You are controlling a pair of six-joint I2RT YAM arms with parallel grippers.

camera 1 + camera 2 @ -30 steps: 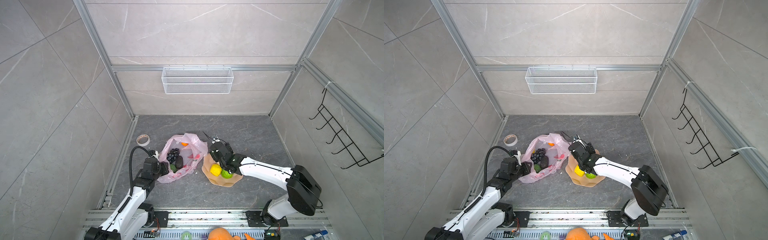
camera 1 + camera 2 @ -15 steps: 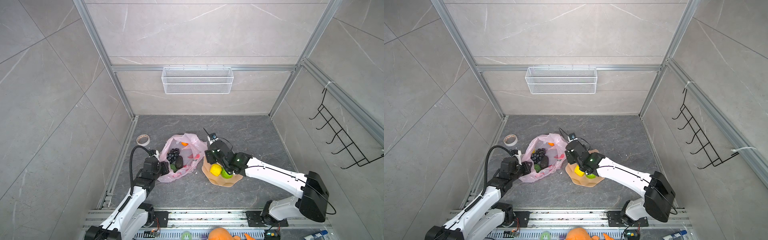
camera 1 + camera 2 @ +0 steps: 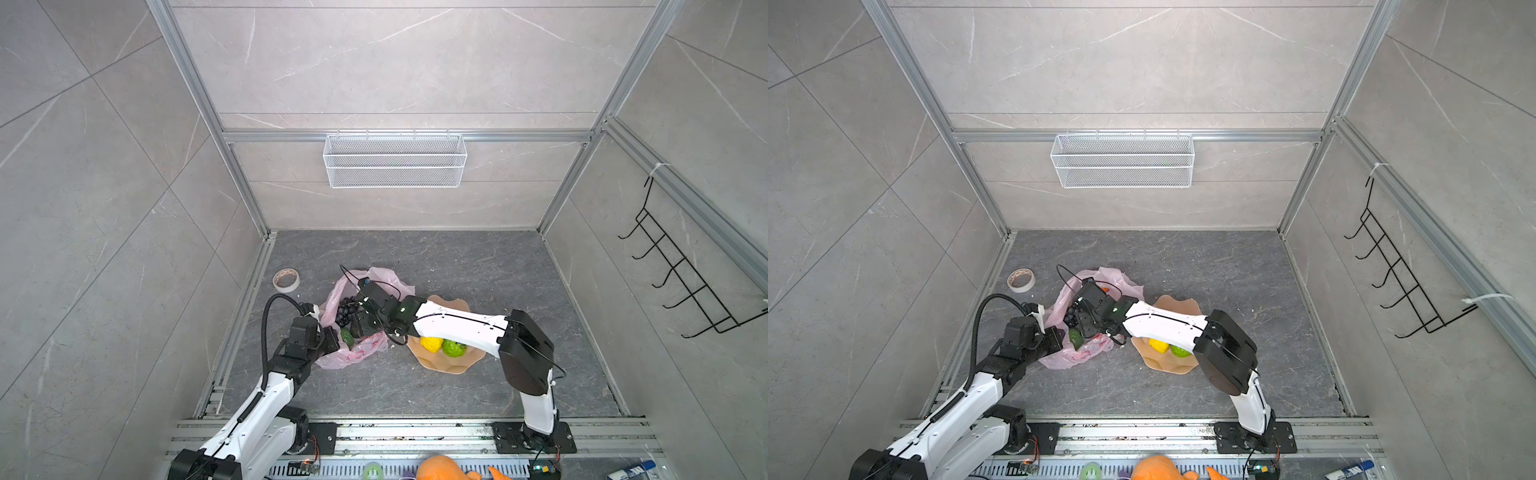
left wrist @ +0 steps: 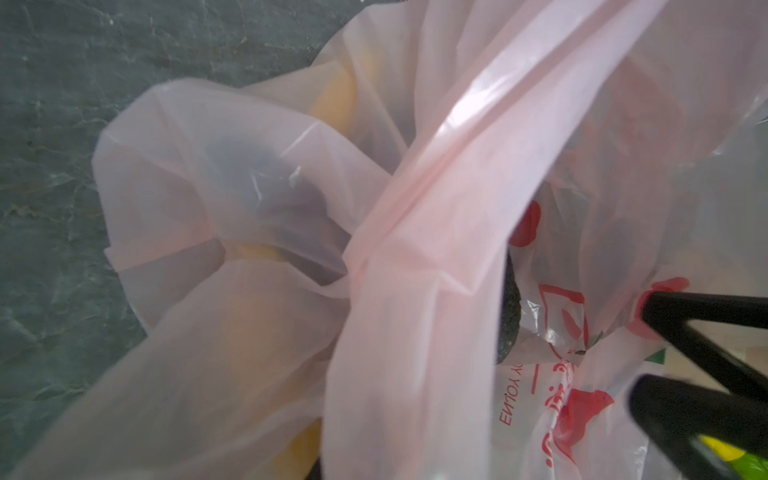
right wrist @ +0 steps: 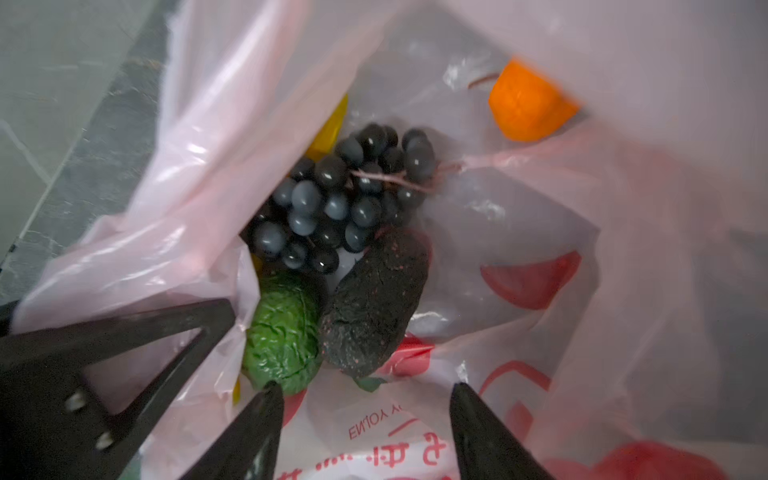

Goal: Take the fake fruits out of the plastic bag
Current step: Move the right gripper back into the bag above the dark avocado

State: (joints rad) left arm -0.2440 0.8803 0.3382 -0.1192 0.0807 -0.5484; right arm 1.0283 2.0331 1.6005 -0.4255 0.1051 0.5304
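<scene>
The pink plastic bag (image 3: pixel 361 353) (image 3: pixel 1075 357) lies open on the grey floor. Inside it are black grapes (image 5: pixel 340 199) (image 3: pixel 345 309), a wrinkled green fruit (image 5: pixel 282 336), a blackish speckled fruit (image 5: pixel 374 307), an orange piece (image 5: pixel 528 104) and a yellow piece (image 5: pixel 332 124). My right gripper (image 5: pixel 363 388) (image 3: pixel 361 322) is open inside the bag's mouth, just short of the green and blackish fruits, holding nothing. My left gripper (image 3: pixel 332 336) (image 3: pixel 1057 336) pinches the bag's near-left edge; a taut pink handle (image 4: pixel 415 249) hides its jaws. A lemon (image 3: pixel 431 344) and a bumpy green fruit (image 3: pixel 453 348) sit on the peach plate (image 3: pixel 453 368).
A tape roll (image 3: pixel 286 279) lies by the left wall. A white wire basket (image 3: pixel 395 160) hangs on the back wall and a black hook rack (image 3: pixel 681 282) on the right wall. An orange plush toy (image 3: pixel 449 469) sits at the front rail. The right forearm spans the plate.
My right gripper has swung left from above the plate into the bag's mouth, above the grapes and dark fruits. My left gripper has stayed at the bag's edge.
</scene>
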